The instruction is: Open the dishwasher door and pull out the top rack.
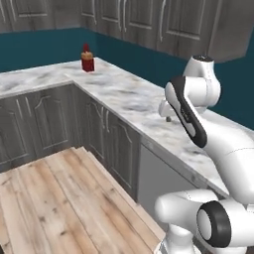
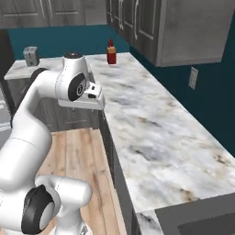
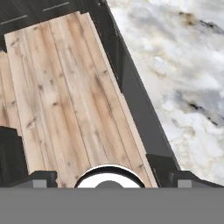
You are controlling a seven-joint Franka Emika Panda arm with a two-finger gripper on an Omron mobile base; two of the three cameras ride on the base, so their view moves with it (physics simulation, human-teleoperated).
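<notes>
The dishwasher door (image 1: 159,179) is a plain light-grey panel under the marble counter (image 1: 124,94), shut and flush with the dark cabinet doors (image 1: 111,144) to its left. From above, in the hand view, it shows as a narrow dark band (image 3: 142,113) along the counter edge. The top rack is hidden behind the shut door. My gripper (image 3: 112,179) hangs above the counter's front edge and points down at the floor. Its fingertips (image 3: 41,178) stand far apart with nothing between them. My hand (image 2: 87,100) is well above the counter top, just off its edge.
A red bottle (image 1: 88,58) stands in the counter's far corner, and a toaster (image 2: 30,55) sits on the left run. Wooden floor (image 1: 59,198) lies in front of the cabinets. Upper cabinets (image 2: 183,27) overhang the counter. The wall carries an outlet (image 2: 193,77).
</notes>
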